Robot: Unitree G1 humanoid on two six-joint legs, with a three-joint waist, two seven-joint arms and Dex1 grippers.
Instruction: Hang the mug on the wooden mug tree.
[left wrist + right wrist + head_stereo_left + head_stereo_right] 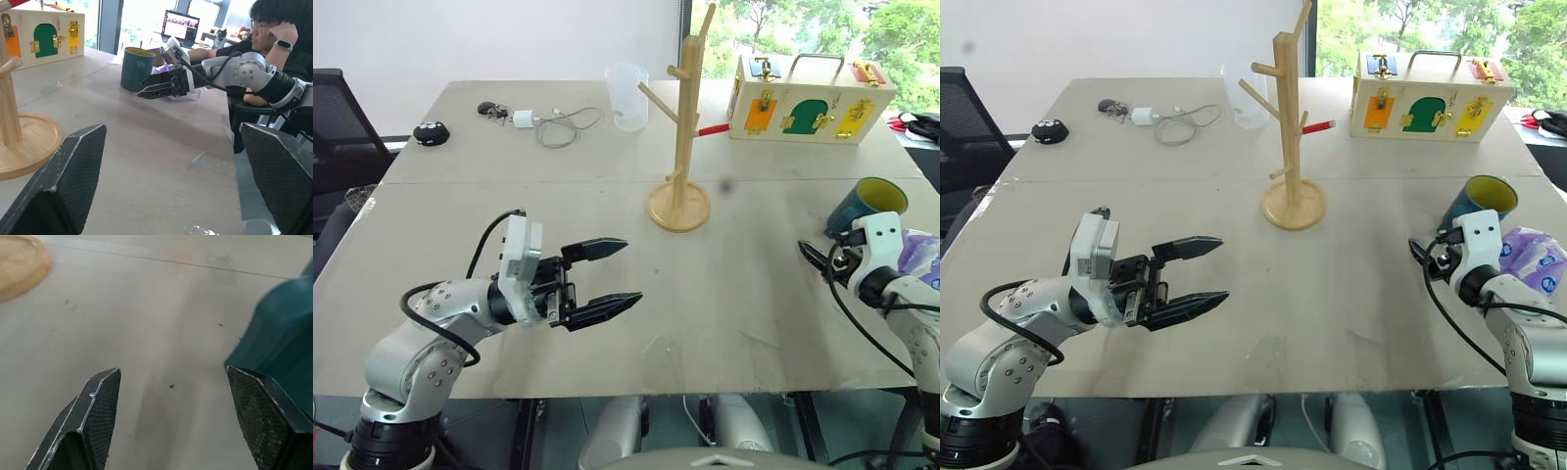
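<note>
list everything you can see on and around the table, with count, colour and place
teal ceramic mug with yellow inside: 1, upright at the table's right edge
light-wood mug tree with pegs: 1, table centre, pegs bare
clear plastic measuring cup: 1, far side, behind the tree
wooden latch box with coloured doors: 1, far right
red peg end: 1, on the mug tree
white charger with coiled cable: 1, far left
small black objects: 2, far left
purple packet: 1, right edge
beige table: 1
person: 1, seated beyond the table's right side
left end effector: open, above the table
right end effector: open, beside the mug
</note>
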